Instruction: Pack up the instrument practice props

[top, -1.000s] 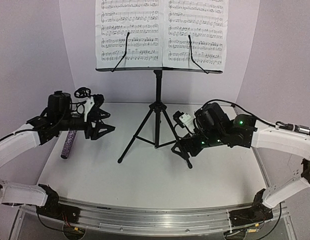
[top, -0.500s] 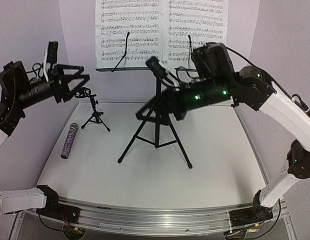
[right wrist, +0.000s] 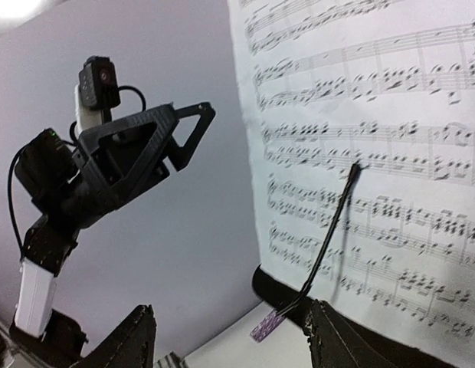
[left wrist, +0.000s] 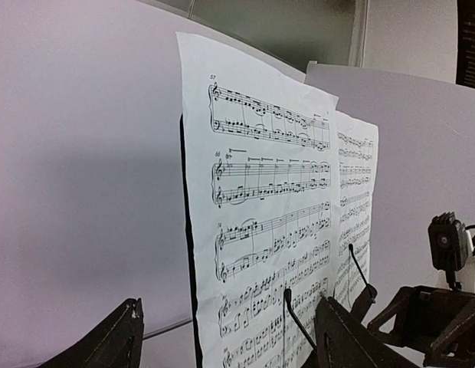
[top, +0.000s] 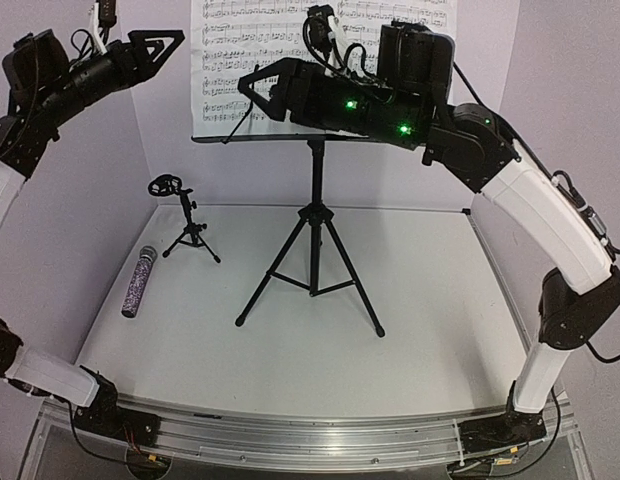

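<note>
Step in hand, apparently: clearing the sheet-music pages [top: 222, 50], which rest on the music stand [top: 315, 190] desk. Left gripper [top: 175, 42] and right gripper [top: 248, 100] face the left page, fingers wide, empty. Next: pinch the page edge and lift it past the retaining wire [right wrist: 329, 238].

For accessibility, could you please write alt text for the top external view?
High up, the left gripper hovers beside the left edge of white sheet-music pages on a black music stand, and the right gripper is in front of them. On the table, at left, a glittery microphone lies beside a small mic stand.
</note>
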